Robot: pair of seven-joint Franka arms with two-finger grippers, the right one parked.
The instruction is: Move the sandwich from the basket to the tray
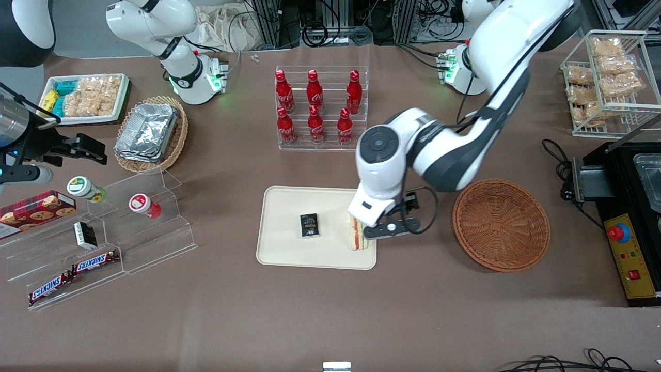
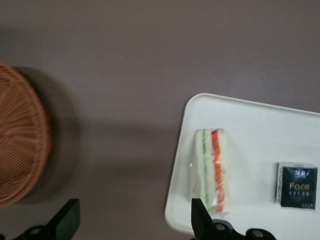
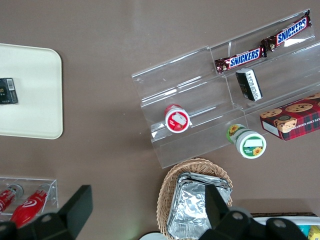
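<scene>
Cream tray (image 1: 289, 253) holds sandwich (image 2: 214, 172) beside black "Face" packet (image 2: 297, 185); gripper (image 1: 373, 230) spread wide well above it, holding nothing, hiding part. Wicker basket (image 1: 501, 225) nearby.

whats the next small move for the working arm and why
Probably lift the tool straight up and away. Its fingers stand open, gripping nothing, and the triangular white-bread sandwich already lies on the cream rectangular tray, while the round reddish-brown wicker basket sits empty.

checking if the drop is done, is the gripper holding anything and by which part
Nothing is held. The gripper is open above the tray's edge nearest the basket, and the sandwich lies on the tray, free of the fingers.
</scene>
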